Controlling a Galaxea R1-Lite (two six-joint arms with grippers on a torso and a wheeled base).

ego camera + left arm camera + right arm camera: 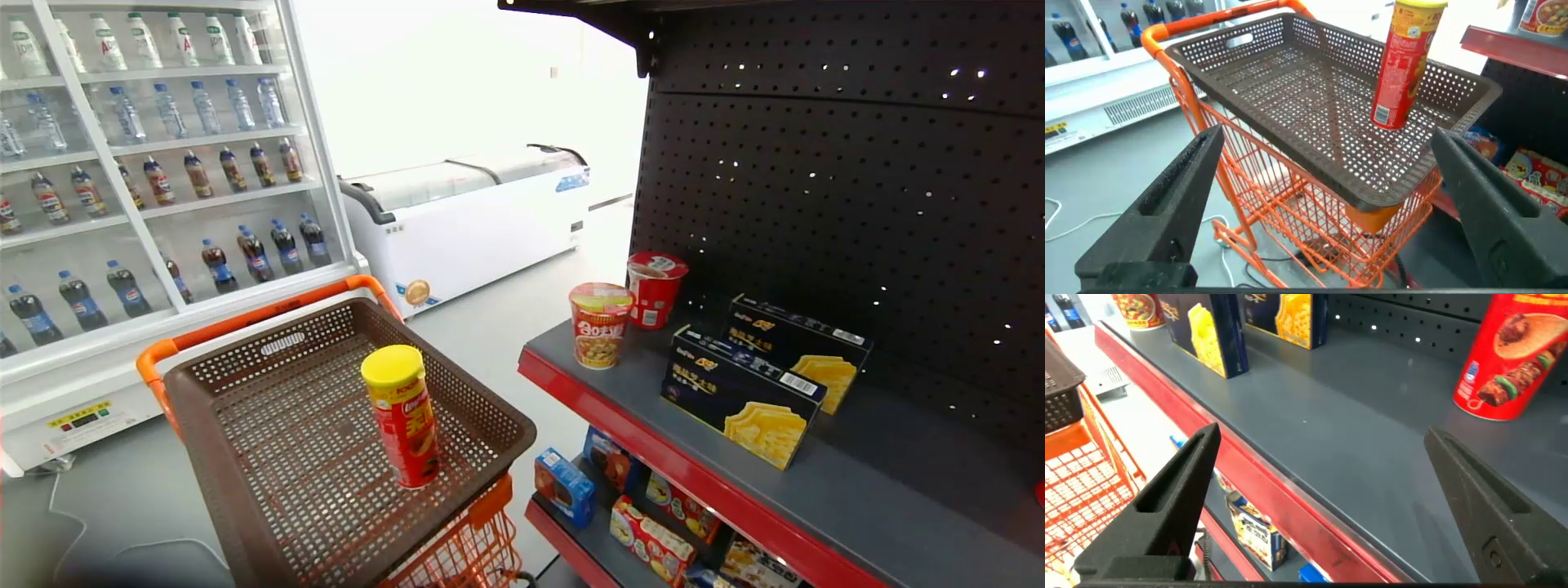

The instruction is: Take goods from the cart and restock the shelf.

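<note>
Step in hand, as I read it: pick the last item out of the cart. Chip can (402,416) stands upright in the cart basket (457,384), on the side nearest the shelf (857,490).

Left gripper (1324,139): wide open, empty. The can is ahead of it and well apart, off-centre toward the shelf-side finger.

Next move likely needs the left gripper to advance over the basket rim, centre the can between its fingers and close mid-body. The can is tall and narrow, so a nudge could tip it.

Right gripper (1321,433): wide open, empty, hanging over bare shelf deck. A red can (1515,359) stands ahead of it, apart, and the boxes (755,392) are farther off.
</note>
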